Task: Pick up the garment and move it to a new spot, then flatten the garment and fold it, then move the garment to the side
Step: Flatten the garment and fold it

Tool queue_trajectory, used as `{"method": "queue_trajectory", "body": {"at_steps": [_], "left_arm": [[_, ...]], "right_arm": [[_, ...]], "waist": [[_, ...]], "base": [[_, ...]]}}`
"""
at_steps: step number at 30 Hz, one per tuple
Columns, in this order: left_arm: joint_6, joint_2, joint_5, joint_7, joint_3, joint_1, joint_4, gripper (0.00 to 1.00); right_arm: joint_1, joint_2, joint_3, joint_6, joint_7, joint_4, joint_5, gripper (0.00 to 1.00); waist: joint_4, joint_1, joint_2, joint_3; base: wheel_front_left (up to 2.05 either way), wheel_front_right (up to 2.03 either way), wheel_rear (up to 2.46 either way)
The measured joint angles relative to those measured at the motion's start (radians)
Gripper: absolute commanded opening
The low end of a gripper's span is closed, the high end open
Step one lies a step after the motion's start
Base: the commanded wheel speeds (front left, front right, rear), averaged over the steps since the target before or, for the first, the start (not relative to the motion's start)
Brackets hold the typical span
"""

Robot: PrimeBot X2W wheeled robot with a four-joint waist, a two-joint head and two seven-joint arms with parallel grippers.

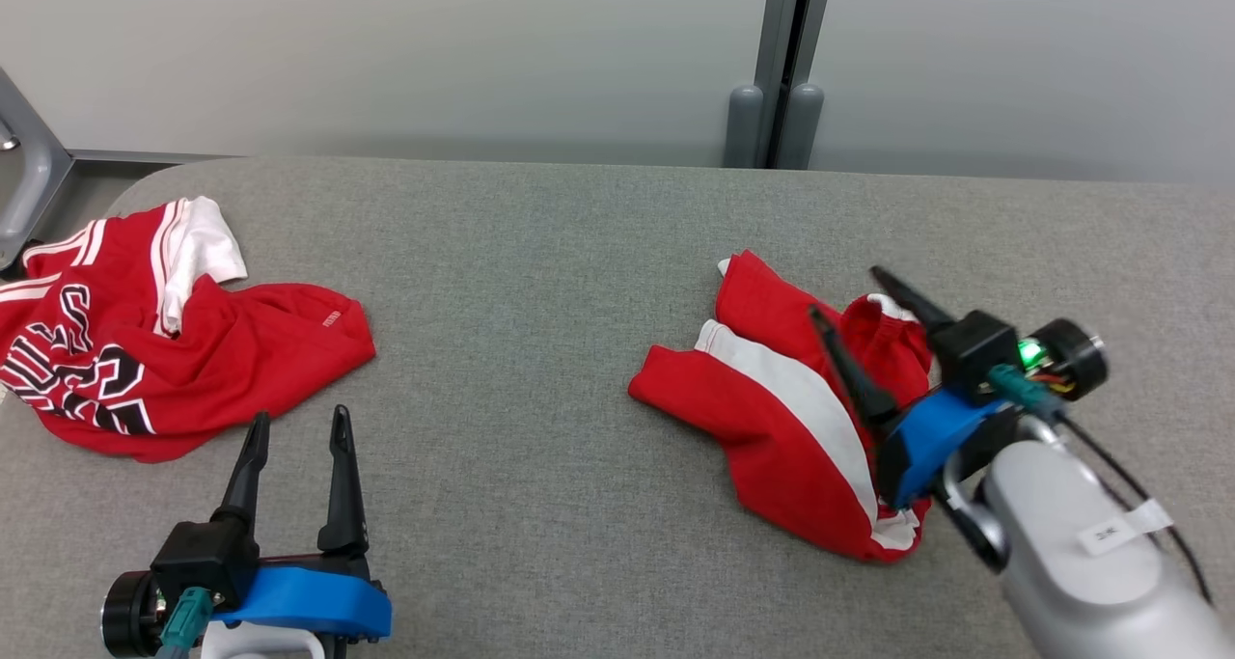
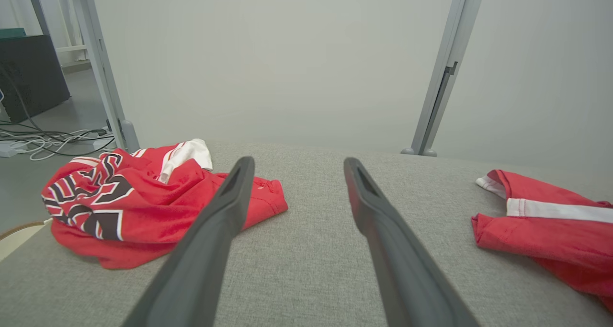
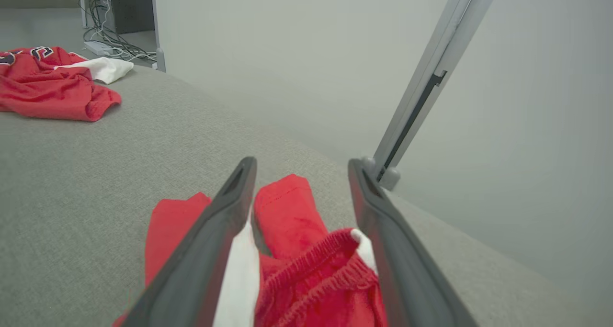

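Observation:
The garment [image 1: 772,418] is a pair of red shorts with a white side stripe, lying crumpled on the right of the grey table [image 1: 540,283]. My right gripper [image 1: 847,294] hangs open just over its elastic waistband, fingers pointing to the far left. In the right wrist view the right gripper [image 3: 300,163] straddles the garment [image 3: 287,212], and the waistband [image 3: 316,269] bunches between the spread fingers, with no grip visible. My left gripper [image 1: 299,414] stands open and empty at the near left. The left wrist view shows the left gripper [image 2: 298,160] and the garment [image 2: 550,231] at the right edge.
A red jersey [image 1: 193,350] with black and white lettering and a white sleeve lies crumpled at the table's left end, just beyond my left gripper; the jersey [image 2: 143,207] and jersey [image 3: 48,87] also appear in both wrist views. Grey wall panels and a post [image 1: 786,61] stand behind the table.

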Motion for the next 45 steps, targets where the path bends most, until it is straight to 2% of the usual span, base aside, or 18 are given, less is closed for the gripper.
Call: {"method": "queue_trajectory", "body": {"at_steps": [7, 15, 16, 17, 24, 31, 35, 36, 37, 41, 45], "left_arm": [[-0.001, 0.0, 0.0, 0.0, -0.013, -0.001, 0.001, 1.0], [0.0, 0.0, -0.005, 0.0, -0.023, -0.017, 0.003, 1.0], [0.0, 0.0, -0.005, 0.0, -0.024, -0.018, 0.003, 1.0], [0.0, 0.0, -0.005, 0.0, -0.026, -0.019, 0.004, 1.0], [0.007, 0.0, -0.012, 0.0, -0.026, -0.01, 0.009, 1.0], [0.009, 0.0, -0.015, 0.0, -0.025, 0.006, 0.008, 1.0], [0.009, 0.0, -0.018, 0.0, -0.021, 0.012, 0.002, 1.0], [0.009, -0.001, -0.017, 0.0, -0.02, 0.012, 0.001, 1.0], [0.009, 0.0, -0.017, 0.0, -0.02, 0.012, 0.002, 1.0], [0.009, 0.0, -0.015, 0.0, -0.013, 0.013, 0.002, 1.0], [0.009, 0.0, -0.015, 0.0, -0.008, 0.021, -0.001, 1.0]], "right_arm": [[-0.046, 0.063, 0.134, 0.0, 0.091, 0.119, 0.065, 1.0], [-0.133, 0.08, 0.235, 0.0, 0.167, 0.303, 0.121, 1.0], [-0.138, 0.083, 0.244, 0.0, 0.174, 0.321, 0.135, 0.61], [-0.142, 0.085, 0.256, 0.0, 0.173, 0.333, 0.143, 0.0], [-0.176, 0.1, 0.342, 0.0, 0.052, 0.325, 0.174, 0.0], [-0.089, 0.145, 0.461, 0.0, 0.009, 0.209, 0.207, 0.0], [-0.091, 0.111, 0.427, 0.0, 0.004, 0.19, 0.221, 0.0], [-0.093, 0.104, 0.417, 0.0, 0.004, 0.189, 0.219, 0.42], [-0.094, 0.098, 0.406, 0.0, 0.003, 0.186, 0.218, 1.0], [-0.093, 0.085, 0.313, 0.0, 0.001, 0.147, 0.216, 1.0], [-0.034, 0.049, 0.134, 0.0, 0.0, 0.059, 0.181, 1.0]], "waist": [[0.011, 0.0, 0.0, 0.01], [0.038, 0.0001, 0.0, 0.036], [0.041, 0.0001, 0.0, 0.038], [0.043, 0.0001, 0.0001, 0.039], [0.04, 0.0001, 0.0002, 0.021], [0.028, -0.0001, 0.0002, -0.006], [0.017, 0.0, 0.0002, -0.003], [0.015, 0.0, 0.0002, -0.002], [0.014, 0.0, 0.0002, -0.002], [0.006, 0.0, 0.0002, -0.004], [-0.009, 0.0, 0.0001, -0.007]], "base": [[0.0, 0.0, 0.0], [0.0, 0.0, 0.0], [0.0, 0.0, 0.0], [0.0, 0.0, 0.0], [0.0, 0.0, 0.0], [0.0, 0.0, 0.0], [0.0, 0.0, 0.0], [0.0, 0.0, 0.0], [0.0, 0.0, 0.0], [0.0, 0.0, 0.0], [0.0, 0.0, 0.0]]}}
